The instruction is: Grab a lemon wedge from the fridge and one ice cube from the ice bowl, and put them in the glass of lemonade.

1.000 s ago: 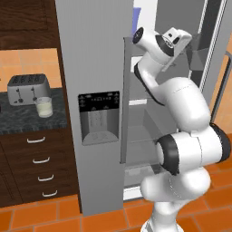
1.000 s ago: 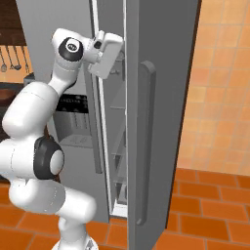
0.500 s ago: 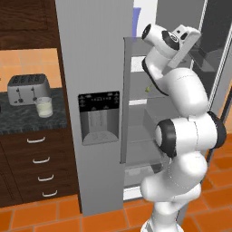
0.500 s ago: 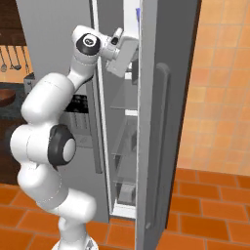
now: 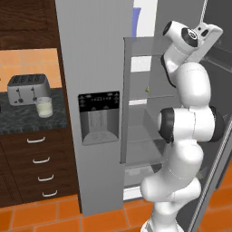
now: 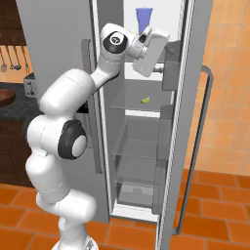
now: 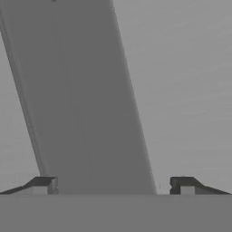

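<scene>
My pincer [image 7: 111, 186] is wide apart and holds nothing, up high at the inner side of the open fridge [image 6: 188, 58] door. The lemon wedge [image 6: 145, 100] lies lower down on a shelf, so I must go down.

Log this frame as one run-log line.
fridge: right door open | lemon wedge: on shelf | tool: open, empty, high at inner side of open door | glass: on counter by toaster
</scene>
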